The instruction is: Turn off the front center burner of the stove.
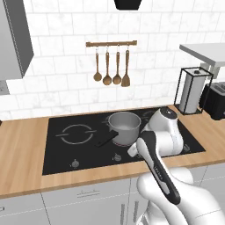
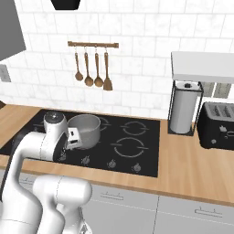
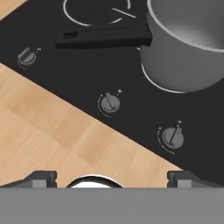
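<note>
The stove (image 1: 88, 149) is a flat black glass cooktop set in a wooden counter, also seen from the other side (image 2: 146, 151). Small grey knobs run along its front edge; three show in the hand view, at left (image 3: 27, 57), middle (image 3: 109, 103) and right (image 3: 173, 137). My gripper (image 3: 113, 179) is open, its dark fingertips (image 3: 41, 178) spread wide with nothing between them. It hovers over the wooden strip in front of the knobs, apart from them, with the middle knob straight ahead. My arm hides some knobs in the left base view.
A steel pot (image 1: 124, 127) with a long black handle (image 3: 105, 38) stands on a burner just behind the knobs. A paper towel holder (image 2: 184, 109) and black toaster (image 2: 218, 124) stand on the counter at right. Wooden utensils (image 1: 112, 66) hang on the wall.
</note>
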Robot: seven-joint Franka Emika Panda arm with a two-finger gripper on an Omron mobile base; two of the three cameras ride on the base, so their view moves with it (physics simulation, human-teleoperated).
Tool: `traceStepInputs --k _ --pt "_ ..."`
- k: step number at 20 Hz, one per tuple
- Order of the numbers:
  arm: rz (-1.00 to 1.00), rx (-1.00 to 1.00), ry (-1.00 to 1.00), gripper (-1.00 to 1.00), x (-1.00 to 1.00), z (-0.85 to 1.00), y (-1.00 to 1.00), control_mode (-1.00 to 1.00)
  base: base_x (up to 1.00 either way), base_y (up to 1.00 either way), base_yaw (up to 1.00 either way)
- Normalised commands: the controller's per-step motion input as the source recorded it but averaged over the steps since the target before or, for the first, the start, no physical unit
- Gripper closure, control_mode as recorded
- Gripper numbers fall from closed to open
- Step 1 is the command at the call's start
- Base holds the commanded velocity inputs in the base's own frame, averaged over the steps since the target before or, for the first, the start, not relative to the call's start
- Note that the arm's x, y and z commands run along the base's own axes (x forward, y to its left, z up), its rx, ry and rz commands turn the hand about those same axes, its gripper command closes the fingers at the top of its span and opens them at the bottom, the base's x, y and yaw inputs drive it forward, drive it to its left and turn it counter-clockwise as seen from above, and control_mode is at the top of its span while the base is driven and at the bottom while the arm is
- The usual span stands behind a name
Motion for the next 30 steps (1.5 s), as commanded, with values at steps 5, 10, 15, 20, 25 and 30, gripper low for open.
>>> traceStepInputs --k 5,10,15,20,25,30 --pt "0.00 0.00 0.00 -1.00 0.00 -0.32 0.13 -1.00 0.00 0.00 0.00" --pt "0.00 0.00 0.00 -1.00 0.00 -0.34 0.20 -1.00 0.00 0.00 0.00" --pt "0.00 0.00 0.00 -1.00 0.00 -0.21 0.14 -1.00 0.00 0.00 0.00" --pt "0.00 0.00 0.00 -1.00 0.00 -0.18 0.07 -1.00 0.00 0.00 0.00" --pt "0.00 0.00 0.00 -1.00 0.00 -0.25 0.00 -1.00 0.00 0.00 0.00" --pt "0.00 0.00 -0.01 -1.00 0.00 -0.25 0.00 -1.00 0.00 0.00 0.00"
